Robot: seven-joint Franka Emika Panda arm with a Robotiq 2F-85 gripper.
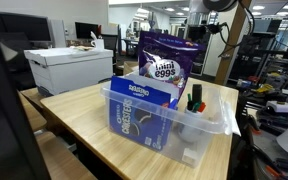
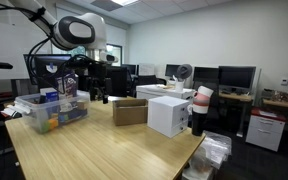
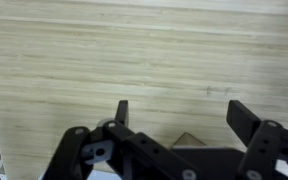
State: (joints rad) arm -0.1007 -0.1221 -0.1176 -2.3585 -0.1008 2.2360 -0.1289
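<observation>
While the claw point(image 3: 179, 113) hangs with its fingers point(image 3: 122, 112) spread wide and nothing between them, only bare plank tabletop point(image 3: 144, 50) lies beneath. Clear bin point(image 1: 209, 125) stands near, close to the tabletop's edge. Purple bag point(image 1: 166, 60) inside reads "mini eggs"; blue box point(image 1: 139, 115) lettering reads "Cakesters". Cardboard box point(image 2: 129, 111) and white box point(image 2: 169, 115) stand further along, with open wood in front.

An office lab: monitors point(image 2: 236, 77) line desks point(image 2: 234, 97) at three o'clock, robot arm point(image 2: 76, 30) at ten
</observation>
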